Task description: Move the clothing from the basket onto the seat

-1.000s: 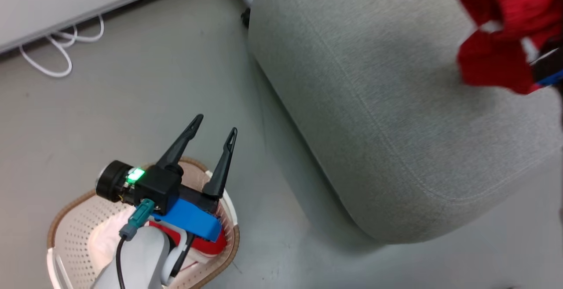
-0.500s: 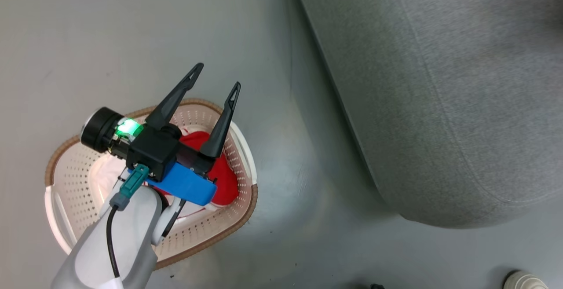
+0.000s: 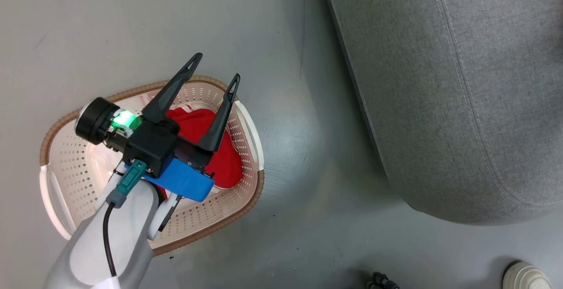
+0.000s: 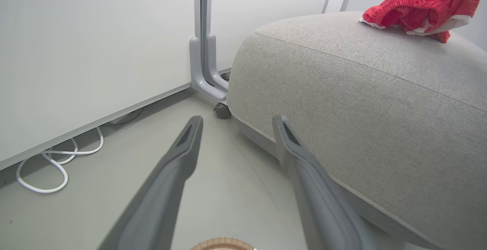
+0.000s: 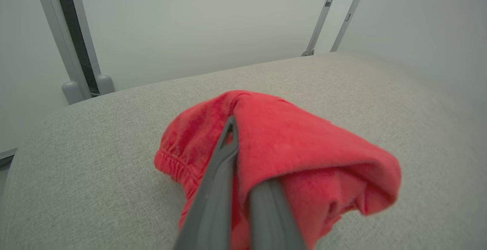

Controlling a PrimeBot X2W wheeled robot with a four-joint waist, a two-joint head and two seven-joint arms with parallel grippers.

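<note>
Since a second ago the head camera has tilted down, so the crumpled bright red cloth garment, then low at the frame's edge and largely behind the arm, now lies in plain sight. It is bunched against the right-hand end of the cream-white perforated plastic basket with a brown woven-look rim. Its mass runs slantwise from upper left to lower right in the head view.

The basket's long axis runs lower left to upper right, one handle end pointing towards the large grey woven-fabric seat. The seat stands near but apart, across bare grey floor.

The left gripper hangs over the garment with its jaws spread wide and empty, partly screening it.

A second red garment with an elastic hem and white trim rests on the seat top, its gathered hem towards the left of the right wrist view. The right gripper has its fingers pressed together on a fold, with cloth draped over them.

Beyond the seat's rounded end are a grey metal post, a small dark caster, a pale wall panel and a looped white cable.
</note>
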